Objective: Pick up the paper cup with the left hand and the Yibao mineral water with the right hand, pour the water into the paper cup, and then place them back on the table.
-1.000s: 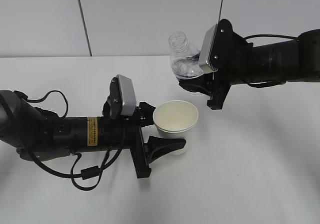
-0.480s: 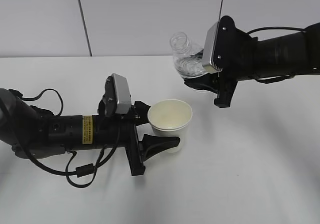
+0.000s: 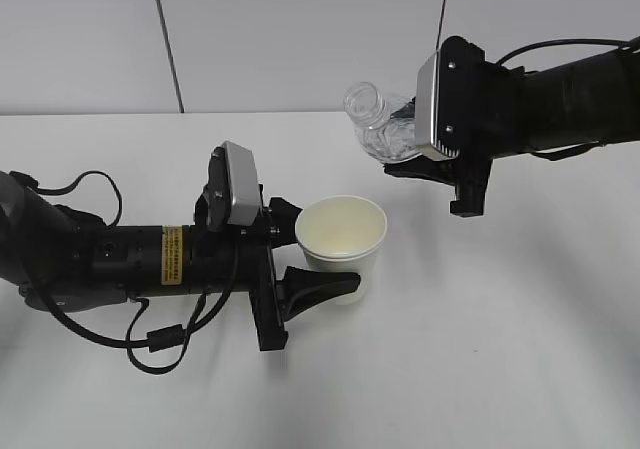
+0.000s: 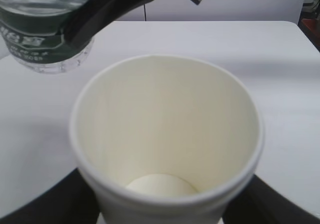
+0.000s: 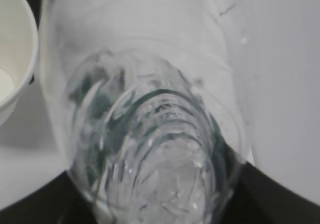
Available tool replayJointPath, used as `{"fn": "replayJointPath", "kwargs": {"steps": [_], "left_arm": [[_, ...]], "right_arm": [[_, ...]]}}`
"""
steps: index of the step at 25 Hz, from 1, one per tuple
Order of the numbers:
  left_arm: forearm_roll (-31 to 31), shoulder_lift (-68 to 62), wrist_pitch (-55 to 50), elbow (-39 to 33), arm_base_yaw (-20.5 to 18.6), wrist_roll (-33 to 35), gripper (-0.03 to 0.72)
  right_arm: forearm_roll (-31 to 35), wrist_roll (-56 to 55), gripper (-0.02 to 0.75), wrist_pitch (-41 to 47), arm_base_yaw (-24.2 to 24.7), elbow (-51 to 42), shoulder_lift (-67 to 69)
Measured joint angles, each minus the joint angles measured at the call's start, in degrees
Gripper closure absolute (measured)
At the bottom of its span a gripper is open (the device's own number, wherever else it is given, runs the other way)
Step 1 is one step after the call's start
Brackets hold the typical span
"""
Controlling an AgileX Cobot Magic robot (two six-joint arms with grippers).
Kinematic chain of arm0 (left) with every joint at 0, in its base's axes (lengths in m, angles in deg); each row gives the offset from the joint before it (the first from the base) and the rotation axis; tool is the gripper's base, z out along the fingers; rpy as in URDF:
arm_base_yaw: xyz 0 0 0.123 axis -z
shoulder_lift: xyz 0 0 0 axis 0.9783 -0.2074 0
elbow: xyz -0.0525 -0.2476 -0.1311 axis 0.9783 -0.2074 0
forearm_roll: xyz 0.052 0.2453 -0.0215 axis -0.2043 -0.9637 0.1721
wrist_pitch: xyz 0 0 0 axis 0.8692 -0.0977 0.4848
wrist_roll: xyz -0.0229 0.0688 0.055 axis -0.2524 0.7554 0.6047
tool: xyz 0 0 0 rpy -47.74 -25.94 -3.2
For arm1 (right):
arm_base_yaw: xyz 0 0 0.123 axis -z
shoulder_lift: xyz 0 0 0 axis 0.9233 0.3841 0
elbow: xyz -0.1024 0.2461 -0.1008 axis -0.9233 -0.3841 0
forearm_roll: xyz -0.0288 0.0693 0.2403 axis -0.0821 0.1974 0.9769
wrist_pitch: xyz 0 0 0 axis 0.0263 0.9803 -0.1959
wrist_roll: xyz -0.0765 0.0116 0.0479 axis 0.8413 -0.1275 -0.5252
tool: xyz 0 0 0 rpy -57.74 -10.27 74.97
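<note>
Exterior view: we see the left hand (image 3: 318,269) clamped on the paper cup (image 3: 343,246) above the table (image 3: 500,329); the right hand (image 3: 425,154) grips the tilted Yibao mineral water (image 3: 383,129) (neck up-left). Left wrist view: cup interior cream, bottle behind. Right wrist view: bottle fills frame.

cream paper cup (image 3: 345,237), clear bottle (image 3: 383,127) (dark green label), white table (image 3: 480,349)

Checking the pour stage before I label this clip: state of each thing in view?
paper cup: upright, held by the left hand, no water visible inside
Yibao mineral water: capless, held off the table, tilted with its mouth up-left, not over the cup
left hand: shut on the cup
right hand: shut on the bottle
table: white
</note>
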Motion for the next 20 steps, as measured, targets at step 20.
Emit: {"fn": "replayJointPath", "kwargs": {"steps": [20], "left_arm": [[-1.1, 0.2, -0.8, 0.0, 0.0, -1.7, 0.267]], "right_arm": [[-13.4, 0.4, 0.313, -2.0, 0.0, 3.8, -1.3]]}}
